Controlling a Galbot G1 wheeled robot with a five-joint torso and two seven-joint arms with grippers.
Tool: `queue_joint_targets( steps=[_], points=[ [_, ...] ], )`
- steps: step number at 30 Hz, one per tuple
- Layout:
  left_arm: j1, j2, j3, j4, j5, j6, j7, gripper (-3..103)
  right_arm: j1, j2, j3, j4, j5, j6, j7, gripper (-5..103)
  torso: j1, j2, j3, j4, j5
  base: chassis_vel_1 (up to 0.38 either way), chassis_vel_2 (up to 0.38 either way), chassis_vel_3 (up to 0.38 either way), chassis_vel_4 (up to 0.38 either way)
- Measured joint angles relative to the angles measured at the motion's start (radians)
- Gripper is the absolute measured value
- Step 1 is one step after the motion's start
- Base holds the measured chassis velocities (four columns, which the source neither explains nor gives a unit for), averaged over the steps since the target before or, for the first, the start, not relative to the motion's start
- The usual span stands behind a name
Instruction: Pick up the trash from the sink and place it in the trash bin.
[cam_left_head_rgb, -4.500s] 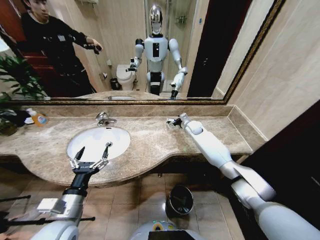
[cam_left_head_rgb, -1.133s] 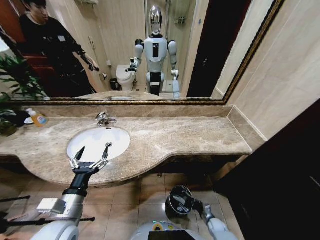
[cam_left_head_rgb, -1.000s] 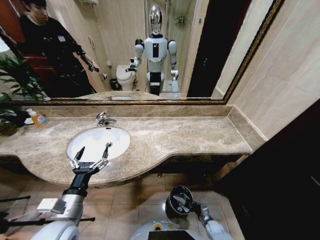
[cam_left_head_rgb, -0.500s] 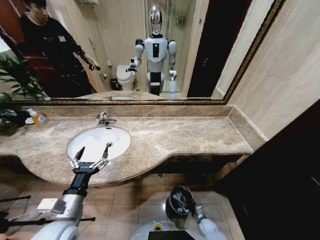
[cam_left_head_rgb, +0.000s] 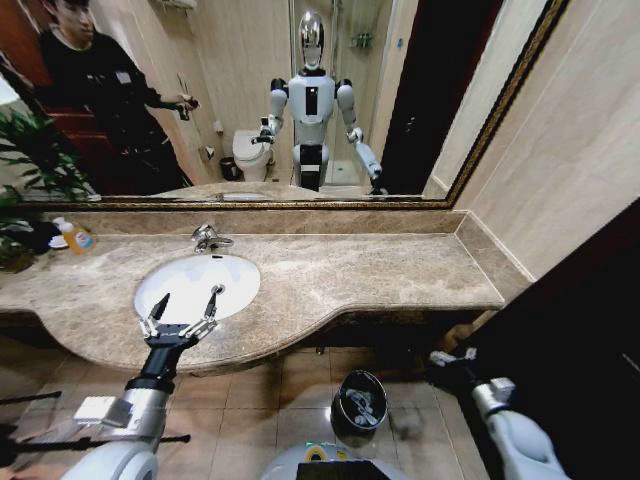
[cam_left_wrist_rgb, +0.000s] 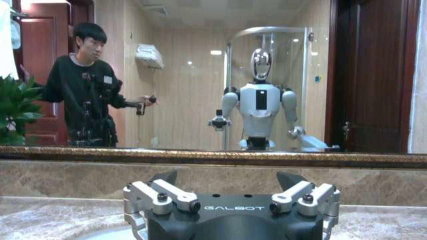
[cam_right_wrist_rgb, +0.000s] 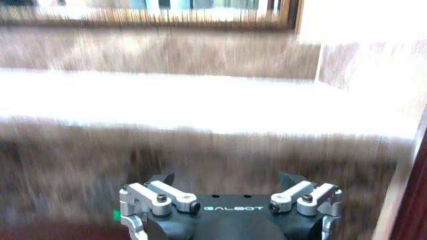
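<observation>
Head view, with both wrist views. Half a second ago the right end effector (cam_left_head_rgb: 452, 357) hung over the bin (cam_left_head_rgb: 359, 402) on the floor below the counter (cam_left_head_rgb: 400, 270); it has since swung out to the right and now sits low, near the dark wall panel, well apart from the bin. Its fingers look spread with nothing between them. We judge that a drop has just been made — pale scraps show inside the bin, though what they are is too small to tell.

The left end effector (cam_left_head_rgb: 182, 315) has not moved: fingers spread, empty, poised at the near rim of the sink (cam_left_head_rgb: 238, 270). The bowl that shows looks bare, but the near part is hidden behind the end effector, so we cannot say whether any trash is left there.

Room to move: the bin stands just beneath the counter's near edge, so the right arm works in a tight pocket between that overhang and the wall — while the counter's right half is open.
</observation>
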Motion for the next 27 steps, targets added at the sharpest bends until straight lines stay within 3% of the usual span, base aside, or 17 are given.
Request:
queue_joint_targets(
  steps=[1,3,4,5,9,11,12,13,14,16,17,19,22,24,27],
  points=[
    [0.0,0.0,0.0,0.0,0.0,0.0,0.0,100,0.0,0.0,0.0,0.0,0.0,0.0,0.0,100,0.0,0.0,0.0,0.0,0.0,0.0,0.0,0.0,0.0],
    [0.0,0.0,0.0,0.0,0.0,0.0,0.0,100,-0.032,-0.02,-0.033,0.118,0.099,0.031,0.103,100,0.0,0.0,0.0,-0.0003,0.0001,0.0,0.0,0.0,0.0],
    [0.0,0.0,0.0,0.0,0.0,0.0,0.0,100,-0.032,-0.02,-0.033,0.118,0.099,0.031,0.103,100,0.0,0.0,0.0,-0.0003,0.0001,0.0,0.0,0.0,0.0],
    [0.0,0.0,0.0,0.0,0.0,0.0,0.0,100,-0.023,-0.023,-0.08,0.19,0.141,0.045,0.174,100,0.0,0.0,0.0,-0.0001,0.0001,0.0,0.0,0.0,0.0],
    [0.0,0.0,0.0,0.0,0.0,0.0,0.0,100,0.035,-0.023,-0.171,0.282,0.165,0.008,0.253,100,0.0,0.0,0.0,0.0,-0.0005,0.0,0.0,0.0,0.0],
    [0.0,0.0,0.0,0.0,0.0,0.0,0.0,100,0.133,-0.021,-0.301,0.355,0.16,-0.078,0.38,100,0.0,0.0,0.0,0.0006,0.001,0.0,0.0,0.0,0.0],
    [0.0,0.0,0.0,0.0,0.0,0.0,0.0,100,0.133,-0.021,-0.301,0.355,0.16,-0.078,0.38,100,0.0,0.0,0.0,0.0006,0.001,0.0,0.0,0.0,0.0],
    [0.0,0.0,0.0,0.0,0.0,0.0,0.0,100,0.169,-0.023,-0.345,0.397,0.146,-0.156,0.418,100,0.0,0.0,0.0,0.0009,0.0002,0.0,0.0,0.0,0.0],
    [0.0,0.0,0.0,0.0,0.0,0.0,0.0,100,0.169,-0.023,-0.345,0.397,0.146,-0.156,0.418,100,0.0,0.0,0.0,0.0009,0.0002,0.0,0.0,0.0,0.0],
    [0.0,0.0,0.0,0.0,0.0,0.0,0.0,100,0.175,-0.045,-0.383,0.482,0.081,-0.312,0.391,100,0.0,0.0,0.0,0.0008,0.0003,0.0,0.0,0.0,0.0],
    [0.0,0.0,0.0,0.0,0.0,0.0,0.0,100,0.175,-0.045,-0.383,0.482,0.081,-0.312,0.391,100,0.0,0.0,0.0,0.0008,0.0003,0.0,0.0,0.0,0.0],
    [0.0,0.0,0.0,0.0,0.0,0.0,0.0,100,0.117,-0.063,-0.361,0.549,0.036,-0.379,0.334,100,0.0,0.0,0.0,0.0,0.0001,0.0,0.0,0.0,0.0],
    [0.0,0.0,0.0,0.0,0.0,0.0,0.0,100,0.088,-0.067,-0.34,0.559,0.02,-0.368,0.323,100,0.0,0.0,0.0,0.0001,0.0002,0.0,0.0,0.0,0.0],
    [0.0,0.0,0.0,0.0,0.0,0.0,0.0,100,0.055,-0.067,-0.317,0.526,-0.013,-0.264,0.344,100,0.0,0.0,0.0,-0.0001,0.0003,0.0,0.0,0.0,0.0],
    [0.0,0.0,0.0,0.0,0.0,0.0,0.0,100,0.047,-0.058,-0.312,0.503,-0.034,-0.215,0.393,100,0.0,0.0,0.0,0.0002,0.0007,0.0,0.0,0.0,0.0]
  ],
)
